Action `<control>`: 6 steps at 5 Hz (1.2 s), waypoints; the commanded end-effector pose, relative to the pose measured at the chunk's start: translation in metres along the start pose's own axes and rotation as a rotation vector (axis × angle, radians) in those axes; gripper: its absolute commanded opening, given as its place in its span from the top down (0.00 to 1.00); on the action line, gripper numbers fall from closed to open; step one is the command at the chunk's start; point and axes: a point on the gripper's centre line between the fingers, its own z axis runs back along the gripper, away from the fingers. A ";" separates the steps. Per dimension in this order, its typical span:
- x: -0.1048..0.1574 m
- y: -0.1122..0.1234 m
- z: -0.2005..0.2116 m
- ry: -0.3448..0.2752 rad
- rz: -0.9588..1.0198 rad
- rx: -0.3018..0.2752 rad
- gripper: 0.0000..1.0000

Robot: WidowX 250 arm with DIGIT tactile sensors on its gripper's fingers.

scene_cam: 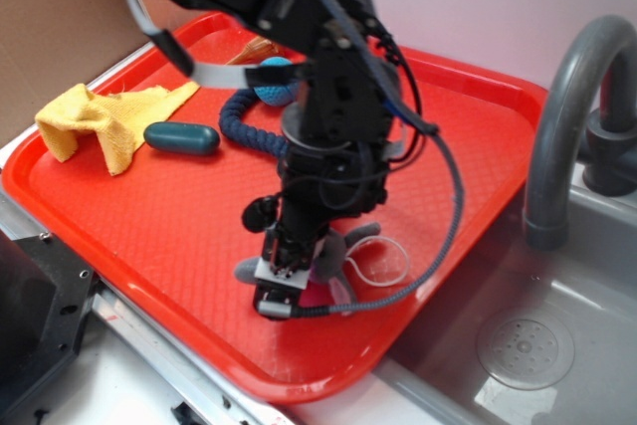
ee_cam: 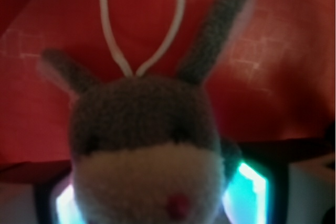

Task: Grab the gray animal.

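Plush, the gray animal [ee_cam: 144, 150] lies on the red tray [scene_cam: 129, 206] near its front edge, head directly between my fingers [ee_cam: 252, 192]. It looks light and soft, likely to squash under pressure, so the round head is my best hold, not the floppy ears or white string loop [ee_cam: 142, 19]. My gripper [scene_cam: 284, 281] brackets the head closely on both sides; whether the pads already press it, I cannot tell.
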 end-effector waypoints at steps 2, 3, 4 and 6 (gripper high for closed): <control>-0.014 -0.003 0.040 -0.129 0.099 0.045 1.00; -0.049 0.011 0.081 -0.315 0.256 0.009 1.00; -0.083 0.020 0.111 -0.431 0.382 -0.002 1.00; -0.144 0.028 0.143 -0.572 0.650 -0.014 1.00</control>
